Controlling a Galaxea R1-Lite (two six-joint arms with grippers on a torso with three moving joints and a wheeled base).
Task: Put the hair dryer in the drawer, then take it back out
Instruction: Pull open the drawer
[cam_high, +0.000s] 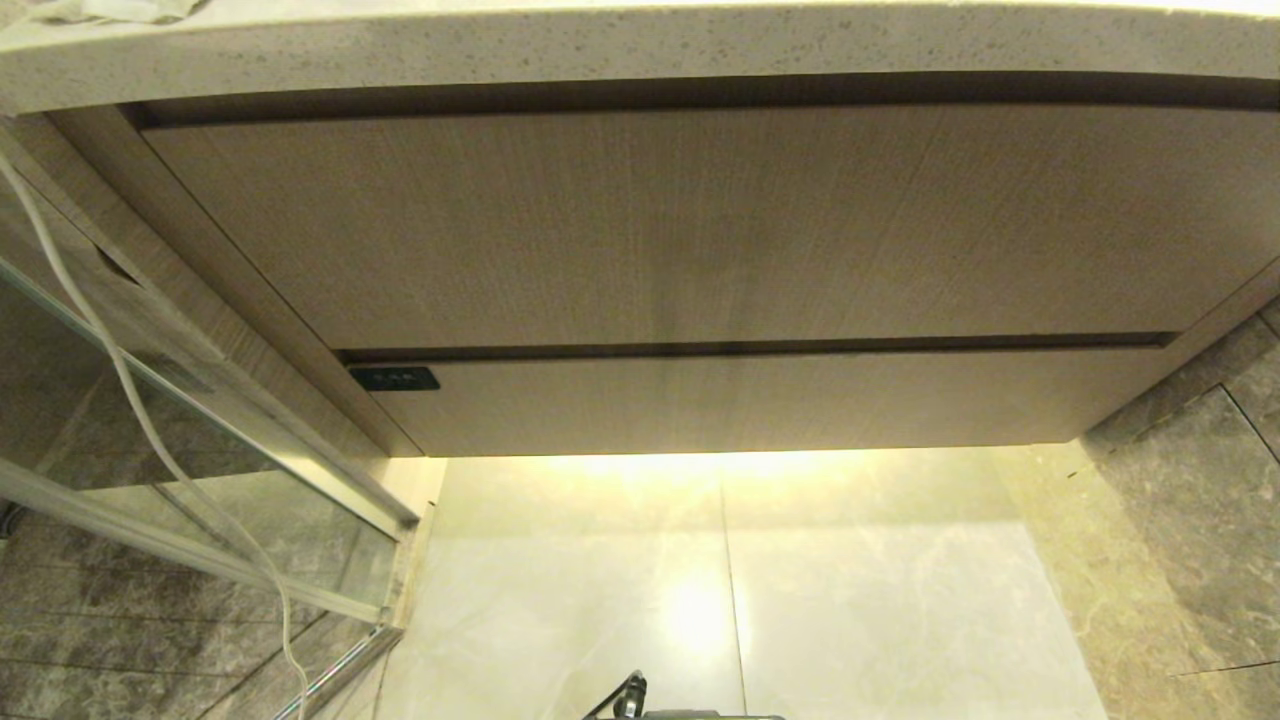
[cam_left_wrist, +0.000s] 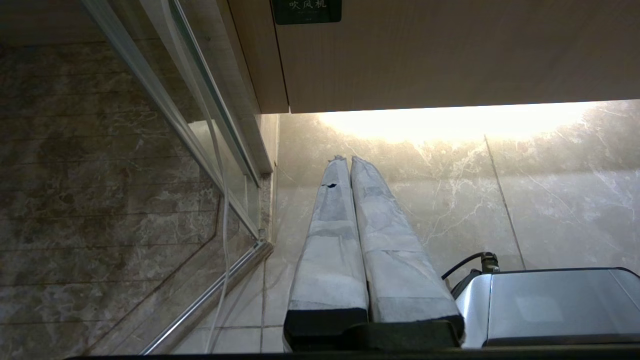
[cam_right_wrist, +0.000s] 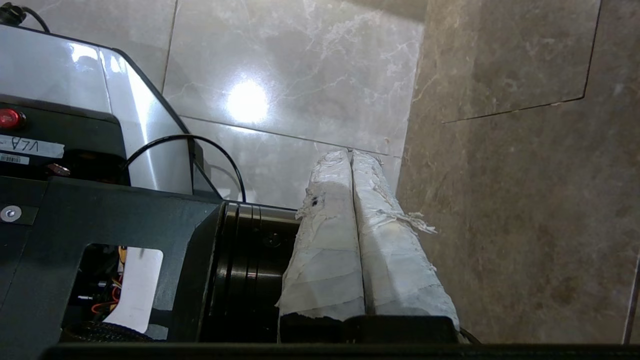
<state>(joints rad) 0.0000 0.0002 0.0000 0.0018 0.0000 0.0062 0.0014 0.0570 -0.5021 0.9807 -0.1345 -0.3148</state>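
Head view: speckled stone bench (cam_high: 640, 50) edge across the top. Below it a tall wood-grain panel (cam_high: 700, 220), then the drawer (cam_high: 760, 405) under that, pushed fully in, front flush. Small black label (cam_high: 394, 378) at the drawer front's left end; text too small to read from here. Lit pale marble floor (cam_high: 720, 580) under the cabinet, darker tiles (cam_high: 1200, 500) on the right. Glass door with a metal frame (cam_high: 200, 430) on the left, a white cable (cam_high: 130, 400) hanging in front of it. Neither arm is in this view. Hair dryer not visible in any view; can't tell where it is.

Left wrist view: left hand (cam_left_wrist: 345, 159) hangs low over the floor just below the drawer's left corner, taped fingers (cam_left_wrist: 330, 240) pressed together, holding nothing. The label (cam_left_wrist: 306, 10) reads "吹风机" in light characters on black. Silver robot base (cam_left_wrist: 550, 305) beside the hand, glass door frame (cam_left_wrist: 210, 115) on the other side.

Right wrist view: right hand (cam_right_wrist: 351, 152) points down at the floor, frayed white-taped fingers (cam_right_wrist: 330, 240) closed against each other, nothing between them. Silver and black robot base (cam_right_wrist: 75, 100) next to it with a red button (cam_right_wrist: 9, 119) and a white sticker (cam_right_wrist: 30, 146) reading roughly "V6A", seen upside down; a barcode tag below it isn't legible. Black cable (cam_right_wrist: 190, 140) loops over the base.
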